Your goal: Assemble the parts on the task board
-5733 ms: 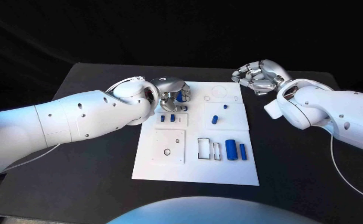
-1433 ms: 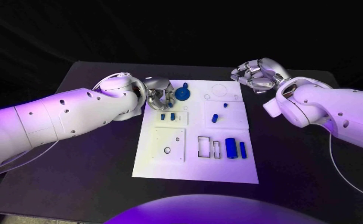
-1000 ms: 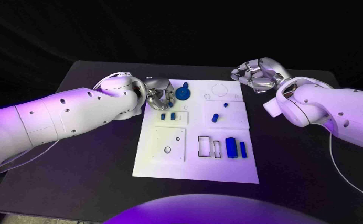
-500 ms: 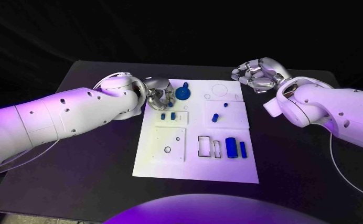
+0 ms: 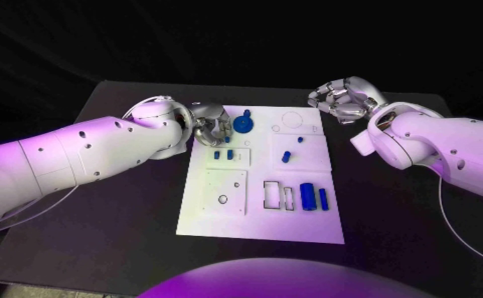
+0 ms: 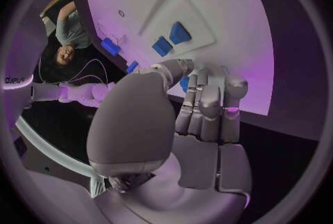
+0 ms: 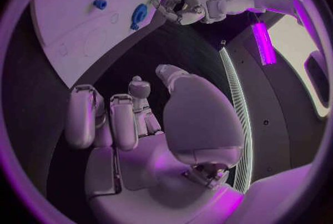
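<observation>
Hidden: the left hand (image 5: 214, 125) has its fingers curled beside a blue disc-shaped part (image 5: 243, 125); from the head view the disc is in plain sight, flat on the board. In the left wrist view the palm and fingers (image 6: 208, 107) cover almost all of that part, leaving a sliver of blue beside them.
Left hand: part open beside the blue disc part, just over the far left corner of the task board (image 5: 262, 232).
Right hand: the right hand (image 5: 344, 102) is part open with nothing in it, fingers loosely curved, hanging over the bare bench (image 5: 403, 214) just off the board's far right corner.
Edges and room: the board lies between the two hands; its near half, well clear of both hands, is open. The bench has wide bare margins beyond each hand and toward the robot.
Parts near the left hand: two small blue blocks (image 5: 223, 153) sit just on the near side of it, on a raised white square.
Parts between the hands: a small blue peg (image 5: 286, 156) stands near the board's middle.
Parts far from both hands: a blue cylinder (image 5: 307, 196) and a slimmer blue bar (image 5: 323, 199) lie side by side by the rectangular slots.
</observation>
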